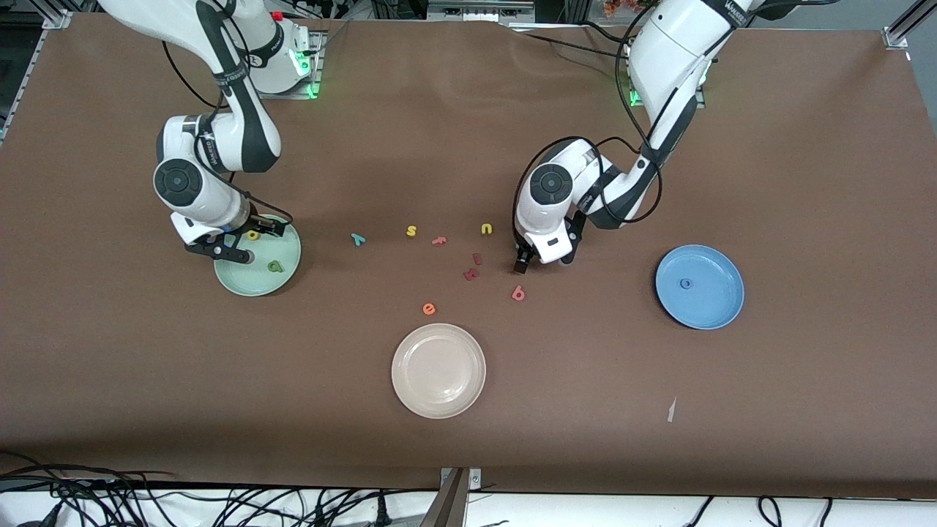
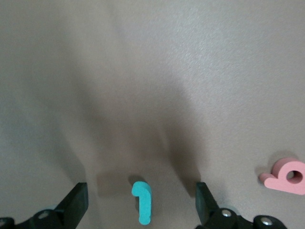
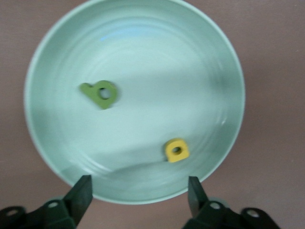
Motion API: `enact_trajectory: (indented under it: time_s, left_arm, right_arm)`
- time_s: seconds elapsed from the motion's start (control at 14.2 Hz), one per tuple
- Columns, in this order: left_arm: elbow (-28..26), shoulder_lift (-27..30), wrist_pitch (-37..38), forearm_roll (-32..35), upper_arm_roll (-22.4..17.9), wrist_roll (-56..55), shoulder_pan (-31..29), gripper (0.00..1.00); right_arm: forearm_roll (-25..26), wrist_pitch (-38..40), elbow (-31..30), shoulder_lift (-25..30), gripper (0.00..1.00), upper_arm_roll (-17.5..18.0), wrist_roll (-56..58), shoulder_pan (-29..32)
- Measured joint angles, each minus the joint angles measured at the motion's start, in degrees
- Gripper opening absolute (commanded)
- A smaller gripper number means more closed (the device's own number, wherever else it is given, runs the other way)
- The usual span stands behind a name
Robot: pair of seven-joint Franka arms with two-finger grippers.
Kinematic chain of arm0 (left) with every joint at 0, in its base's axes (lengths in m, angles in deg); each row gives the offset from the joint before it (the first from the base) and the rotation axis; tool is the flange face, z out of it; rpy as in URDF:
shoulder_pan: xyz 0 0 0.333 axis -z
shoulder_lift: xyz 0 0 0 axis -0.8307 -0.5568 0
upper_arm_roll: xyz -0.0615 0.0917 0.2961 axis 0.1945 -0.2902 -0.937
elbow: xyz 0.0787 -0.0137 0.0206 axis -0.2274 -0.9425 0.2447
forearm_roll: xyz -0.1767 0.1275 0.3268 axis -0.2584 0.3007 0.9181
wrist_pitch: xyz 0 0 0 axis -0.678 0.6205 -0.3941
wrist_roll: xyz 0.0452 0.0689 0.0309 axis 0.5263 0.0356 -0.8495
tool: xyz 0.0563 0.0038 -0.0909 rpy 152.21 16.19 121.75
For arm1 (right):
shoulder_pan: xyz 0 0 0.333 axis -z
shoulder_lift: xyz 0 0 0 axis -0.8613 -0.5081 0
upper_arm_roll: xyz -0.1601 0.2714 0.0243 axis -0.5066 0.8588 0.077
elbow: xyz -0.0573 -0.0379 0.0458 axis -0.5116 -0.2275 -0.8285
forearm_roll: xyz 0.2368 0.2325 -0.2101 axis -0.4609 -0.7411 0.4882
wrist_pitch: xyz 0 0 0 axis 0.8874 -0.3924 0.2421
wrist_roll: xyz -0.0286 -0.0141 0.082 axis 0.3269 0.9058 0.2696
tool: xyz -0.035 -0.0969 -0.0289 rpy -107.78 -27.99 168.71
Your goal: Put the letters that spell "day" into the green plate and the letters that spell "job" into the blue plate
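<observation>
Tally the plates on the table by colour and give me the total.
green plate: 1
cream plate: 1
blue plate: 1
Total: 3

Mint-green plate, blue plate, teal "j".
</observation>
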Motion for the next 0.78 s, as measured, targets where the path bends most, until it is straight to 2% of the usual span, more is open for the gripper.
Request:
enact_trajectory:
  time_s: [0.14,0.35,0.49,0.64,0.71,0.78]
  left_arm:
    - [0.3,-0.3,-0.1,0.0,0.0,-1.5,0.4,0.92]
    - [1.3,-0.8,-0.1,0.0,0.0,-3.4,0.8,0.75]
    - [1.6,-0.8,-0.2,0.0,0.0,-4.8,0.8,0.59]
    - [2.2,-0.8,-0.3,0.0,-0.1,-5.6,0.8,0.43]
    - [2.2,-0.9,-0.3,0.0,-0.1,-5.8,0.8,0.36]
    - [2.3,-0.9,-0.5,0.0,-0.1,-5.9,0.8,0.29]
  right_arm:
    - [-0.1,0.2,1.3,0.2,0.99,4.7,-8.8,-0.2]
    - [-0.1,-0.6,3.4,-0.8,0.99,10.9,-24.6,-0.9]
    - [-0.1,-2.5,4.6,-2.7,0.87,13.7,-31.8,-1.0]
    - [-0.1,-5.4,4.9,-5.1,0.71,15.5,-35.1,-1.1]
    - [-0.1,-6.7,4.9,-6.2,0.66,15.7,-35.7,-1.1]
    - [-0.1,-7.6,5.0,-7.1,0.66,15.8,-35.9,-1.1]
